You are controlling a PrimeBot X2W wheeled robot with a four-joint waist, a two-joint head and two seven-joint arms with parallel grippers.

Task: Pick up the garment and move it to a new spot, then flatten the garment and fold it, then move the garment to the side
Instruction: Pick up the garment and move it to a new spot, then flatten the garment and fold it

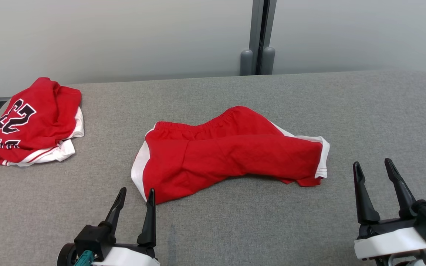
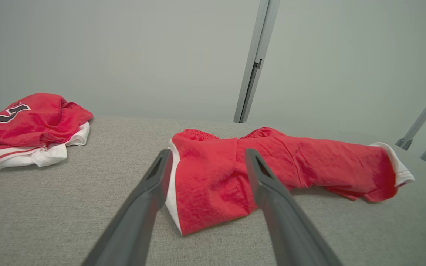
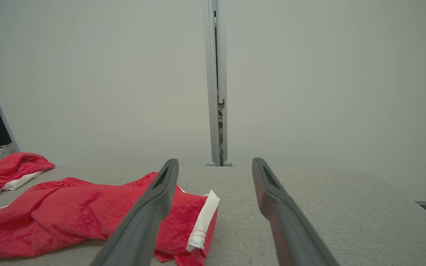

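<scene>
Left fingers (image 1: 149, 214) and right fingers (image 1: 362, 195) stand apart, empty, before red shorts (image 1: 231, 155); jersey (image 1: 35, 118) reads 23.

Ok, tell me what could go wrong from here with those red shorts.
1. The red shorts lie doubled over on themselves, so the open left gripper, near their white-striped corner, may pinch one layer only and drag the rest.
2. The open right gripper stands apart from the shorts' right end; an uneven lift could twist the cloth.
3. The red jersey pile sits at the grey surface's left; shorts set aside there could tangle with it.
</scene>
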